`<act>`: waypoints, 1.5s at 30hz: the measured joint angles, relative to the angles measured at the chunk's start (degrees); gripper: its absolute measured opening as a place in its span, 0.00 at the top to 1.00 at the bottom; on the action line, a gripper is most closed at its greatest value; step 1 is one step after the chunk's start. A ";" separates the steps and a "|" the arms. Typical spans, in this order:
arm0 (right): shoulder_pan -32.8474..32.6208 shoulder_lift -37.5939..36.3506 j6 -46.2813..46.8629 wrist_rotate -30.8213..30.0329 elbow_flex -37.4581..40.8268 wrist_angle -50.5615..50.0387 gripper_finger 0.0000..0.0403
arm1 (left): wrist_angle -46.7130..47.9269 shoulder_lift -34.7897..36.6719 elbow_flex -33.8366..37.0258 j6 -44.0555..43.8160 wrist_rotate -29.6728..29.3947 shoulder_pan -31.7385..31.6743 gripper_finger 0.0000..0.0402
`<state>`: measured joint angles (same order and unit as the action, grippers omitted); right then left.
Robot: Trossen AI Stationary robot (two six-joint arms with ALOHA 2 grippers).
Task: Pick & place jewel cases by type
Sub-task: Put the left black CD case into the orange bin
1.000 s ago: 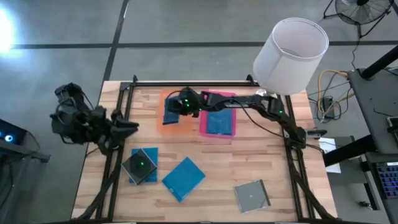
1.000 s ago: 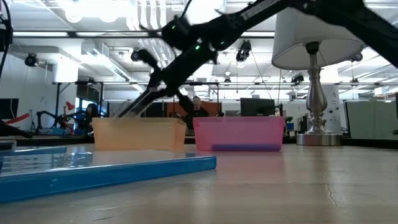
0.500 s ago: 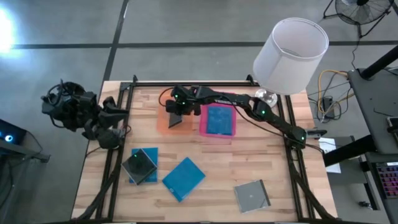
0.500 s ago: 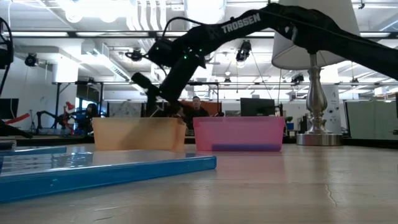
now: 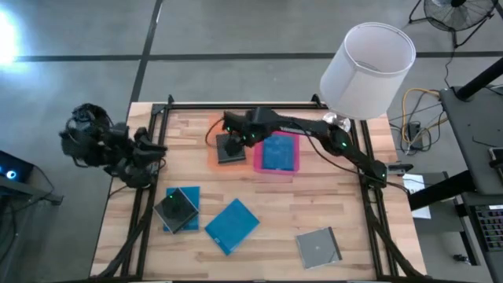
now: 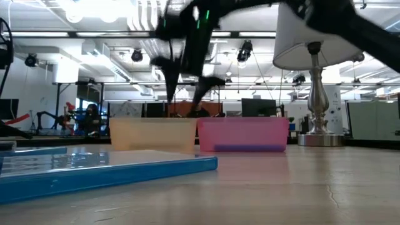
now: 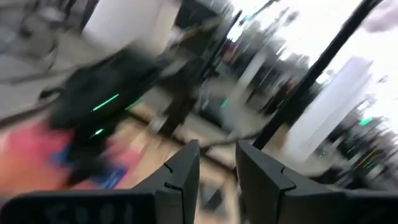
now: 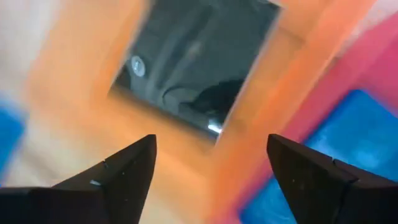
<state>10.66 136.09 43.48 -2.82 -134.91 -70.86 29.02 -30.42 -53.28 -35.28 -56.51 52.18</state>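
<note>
A dark grey jewel case [image 5: 230, 148] [image 8: 186, 62] lies flat inside the orange tray [image 5: 214, 157] [image 6: 153, 134]. My right gripper [image 5: 233, 128] [image 6: 187, 84] [image 8: 208, 168] hovers open just above it, touching nothing. The pink tray [image 5: 257, 161] [image 6: 242, 134] beside it holds a blue jewel case [image 5: 277, 152]. On the table lie a dark case on a blue one [image 5: 178, 208], another blue case [image 5: 232, 226] and a clear silvery case [image 5: 318, 248]. My left gripper [image 5: 156, 149] [image 7: 217, 168] waits over the table's left edge, its fingers slightly apart and empty.
A lamp with a white shade [image 5: 368, 69] stands at the table's far right corner; its base [image 6: 315, 139] shows to the right of the pink tray. A black frame [image 5: 149, 196] runs along the table's edges. Bare wood lies between the trays and the loose cases.
My right gripper has brought the dark grey case down tilted into the orange tray, opened and let it go. The case now lies flat in the tray.
</note>
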 joint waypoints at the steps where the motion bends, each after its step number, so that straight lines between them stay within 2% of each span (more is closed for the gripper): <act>1: -1.63 -1.62 -3.08 -0.21 -0.02 -2.17 0.24 | 4.64 -0.75 0.02 -5.06 0.04 0.00 0.78; 3: -4.61 -3.71 -5.55 2.86 -0.04 -3.59 0.24 | 14.71 -2.51 0.08 -17.35 1.64 0.00 0.78; 6: -8.75 -4.52 -6.24 7.72 0.31 -2.44 0.25 | 26.42 -6.93 0.09 -33.26 7.88 0.00 0.78; 9: -13.06 -4.81 -4.57 8.00 0.37 1.25 0.27 | 33.37 -12.99 0.11 -43.15 20.93 0.00 0.78; 13: -17.16 -3.95 -2.07 10.22 0.23 6.66 0.27 | 37.89 -22.79 0.61 -48.90 39.33 0.15 0.78; 17: -18.90 0.27 2.61 12.84 0.90 14.53 0.27 | 38.47 -32.31 2.77 -51.46 52.40 0.13 0.78; 21: -20.10 3.33 3.60 14.94 0.83 20.62 0.28 | 38.84 -38.87 4.06 -51.83 65.62 1.06 0.78; 26: -20.68 5.42 3.48 14.83 0.81 22.73 0.29 | 34.18 -43.28 5.72 -54.96 66.51 2.54 0.78; 33: -20.41 5.18 2.86 12.87 0.77 24.71 0.29 | 20.23 -43.36 15.57 -63.76 68.48 2.58 0.78; 42: -19.36 5.14 3.93 12.07 2.55 26.91 0.29 | 19.94 -41.91 22.96 -66.30 66.27 2.38 0.78; 45: -18.21 5.07 8.21 15.82 6.52 31.78 0.29 | 19.90 -41.00 24.18 -66.39 64.09 1.93 0.78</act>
<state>-7.56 141.16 51.70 13.00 -128.39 -39.08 48.92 -71.42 -29.10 -101.67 7.58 54.11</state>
